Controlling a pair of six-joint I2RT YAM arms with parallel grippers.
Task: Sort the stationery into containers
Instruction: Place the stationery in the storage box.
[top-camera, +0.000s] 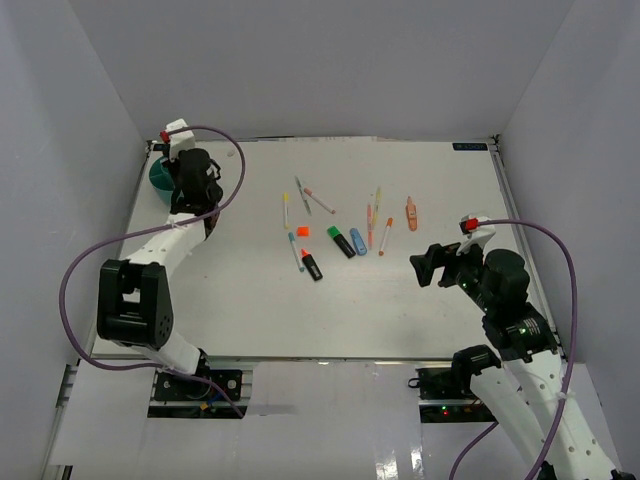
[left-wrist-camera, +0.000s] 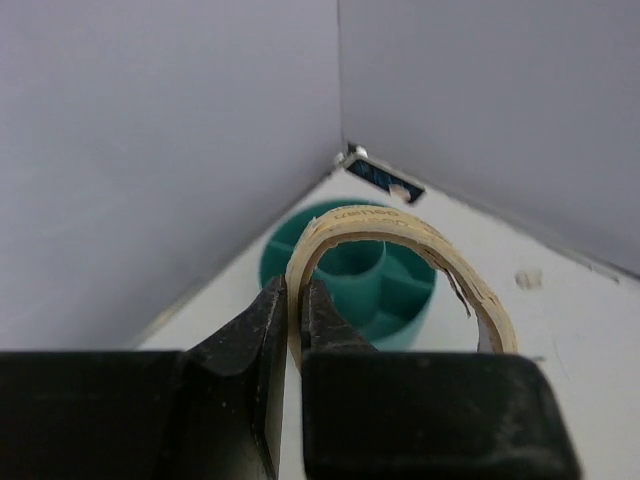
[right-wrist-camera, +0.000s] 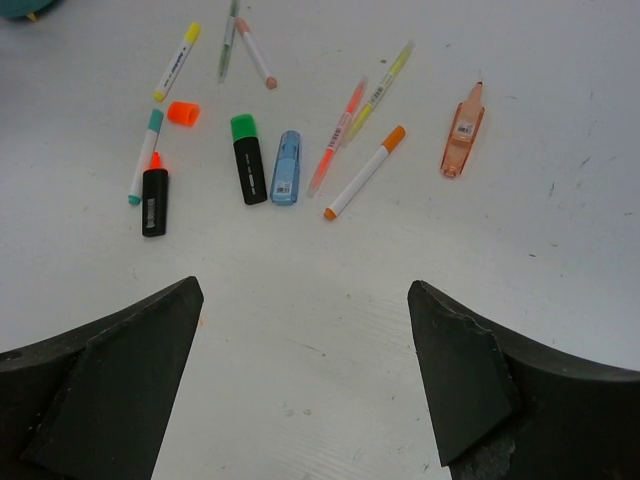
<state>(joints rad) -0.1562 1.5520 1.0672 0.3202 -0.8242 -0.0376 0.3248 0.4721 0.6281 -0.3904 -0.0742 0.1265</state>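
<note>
My left gripper (left-wrist-camera: 293, 305) is shut on the tan ring (left-wrist-camera: 400, 232) and holds it above the round teal container (left-wrist-camera: 410, 310) with inner dividers, in the far left corner (top-camera: 161, 176). My right gripper (right-wrist-camera: 305, 300) is open and empty, over bare table near the stationery. The stationery lies mid-table: a green-black highlighter (right-wrist-camera: 247, 158), an orange-black highlighter (right-wrist-camera: 154, 195), a blue highlighter (right-wrist-camera: 286, 167), a small orange piece (right-wrist-camera: 183, 113), an orange clip-like piece (right-wrist-camera: 463, 132) and several thin pastel pens (right-wrist-camera: 364, 172). The same spread shows in the top view (top-camera: 341, 240).
White walls close the table on the left, back and right. Purple cables loop from both arms (top-camera: 70, 290). A small blue label (top-camera: 470, 147) sits at the table's back edge.
</note>
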